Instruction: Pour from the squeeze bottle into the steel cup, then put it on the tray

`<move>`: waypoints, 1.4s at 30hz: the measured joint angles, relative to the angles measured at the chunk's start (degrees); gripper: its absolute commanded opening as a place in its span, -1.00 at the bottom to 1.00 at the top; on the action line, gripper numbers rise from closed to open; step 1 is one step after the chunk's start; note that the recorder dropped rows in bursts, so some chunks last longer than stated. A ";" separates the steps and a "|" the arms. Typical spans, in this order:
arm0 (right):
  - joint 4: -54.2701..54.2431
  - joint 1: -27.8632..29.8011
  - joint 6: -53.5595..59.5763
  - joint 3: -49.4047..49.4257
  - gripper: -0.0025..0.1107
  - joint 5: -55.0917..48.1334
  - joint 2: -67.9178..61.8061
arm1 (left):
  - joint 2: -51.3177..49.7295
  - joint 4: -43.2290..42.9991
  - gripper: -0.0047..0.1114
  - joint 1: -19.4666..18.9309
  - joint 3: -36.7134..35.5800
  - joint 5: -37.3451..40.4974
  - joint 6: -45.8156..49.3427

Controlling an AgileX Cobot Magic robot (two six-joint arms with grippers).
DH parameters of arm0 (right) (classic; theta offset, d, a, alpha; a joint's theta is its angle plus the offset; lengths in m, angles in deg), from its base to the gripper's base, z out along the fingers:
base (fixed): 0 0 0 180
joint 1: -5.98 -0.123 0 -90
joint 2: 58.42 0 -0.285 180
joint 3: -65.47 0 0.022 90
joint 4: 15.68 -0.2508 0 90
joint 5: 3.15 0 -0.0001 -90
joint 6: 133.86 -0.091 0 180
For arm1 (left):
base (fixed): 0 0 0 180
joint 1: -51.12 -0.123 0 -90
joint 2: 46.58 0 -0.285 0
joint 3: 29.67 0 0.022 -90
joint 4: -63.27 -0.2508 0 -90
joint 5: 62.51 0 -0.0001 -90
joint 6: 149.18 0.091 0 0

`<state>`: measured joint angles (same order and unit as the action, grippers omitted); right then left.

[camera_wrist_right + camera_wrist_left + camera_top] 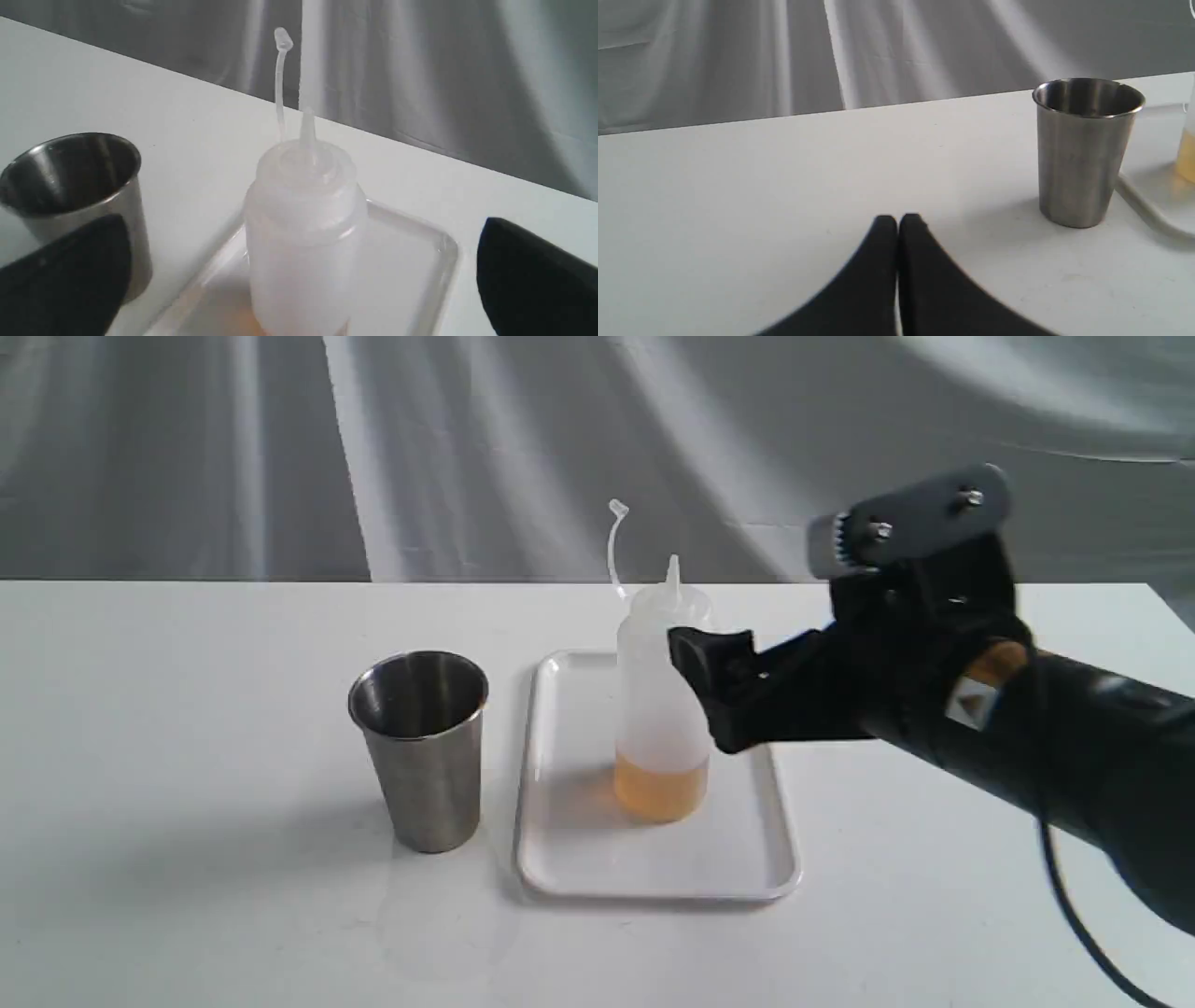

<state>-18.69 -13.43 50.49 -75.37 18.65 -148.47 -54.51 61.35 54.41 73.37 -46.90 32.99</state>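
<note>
Fingers of the left claw point(896, 221) are pressed tight together, with nothing between them. This claw is high over the white table point(187, 709), well apart from the tray point(653, 879), with the steel cup point(422, 756) nearer the tray than the claw is. The cup stands upright on the table just beside the tray's left edge, not touching it. The squeeze bottle point(658, 709) stands upright on the tray, near its middle. Yellow liquid point(658, 789) fills only its bottom part, and the thin cap strap point(613, 546) sticks up beside the nozzle. The right claw point(303, 233) is above the tray's right side and is spread wide, one finger on each side of the bottle, with a gap on both sides. Behind the tray, past the table's back edge, hangs a grey curtain point(467, 448).
</note>
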 measured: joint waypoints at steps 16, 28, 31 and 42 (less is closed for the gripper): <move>0.08 0.00 -3.22 21.15 0.72 -0.36 31.82 | 0.00 0.00 -0.92 0.00 0.00 0.00 0.00; 0.08 0.00 -3.84 21.19 -0.96 -0.49 33.18 | 0.00 0.00 -0.92 0.00 0.00 0.00 0.00; 0.08 0.00 -5.73 21.19 -0.96 -0.49 33.18 | 0.00 0.00 -0.92 0.00 0.00 0.00 0.00; 0.08 0.00 -7.23 21.19 -0.96 0.11 33.18 | 0.00 0.00 -0.92 0.00 0.00 0.00 0.00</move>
<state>-18.60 -13.43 43.26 -54.18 18.76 -115.29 -54.51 61.35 54.41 73.37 -46.90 32.99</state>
